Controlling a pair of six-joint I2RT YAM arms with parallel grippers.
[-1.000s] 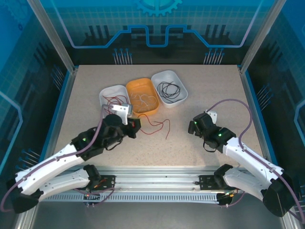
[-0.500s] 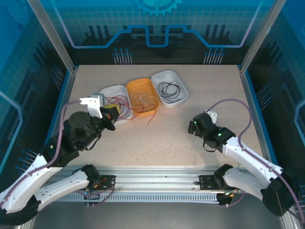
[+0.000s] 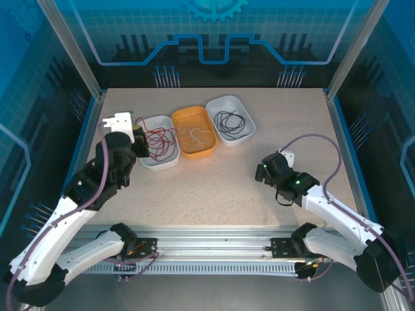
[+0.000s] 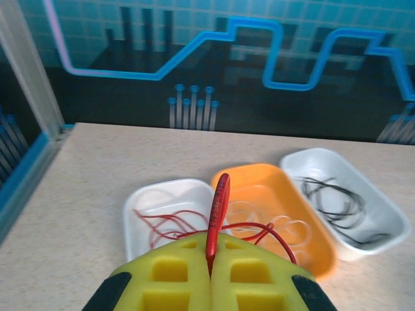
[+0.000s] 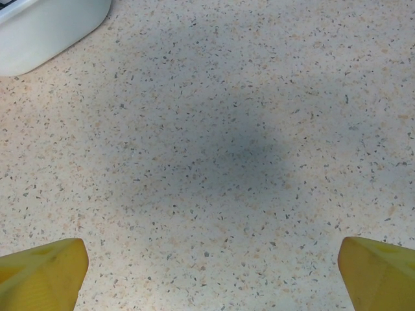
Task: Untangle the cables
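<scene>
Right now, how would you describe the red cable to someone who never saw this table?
Three trays stand in a row at the far side of the table. The red cable is bunched in the left white tray, one end in the left gripper. The orange tray holds a white cable, the right tray a black cable.

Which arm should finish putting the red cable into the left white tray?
Left. The left gripper is shut on the red cable at the left white tray; the right gripper is open over bare table, well away.
</scene>
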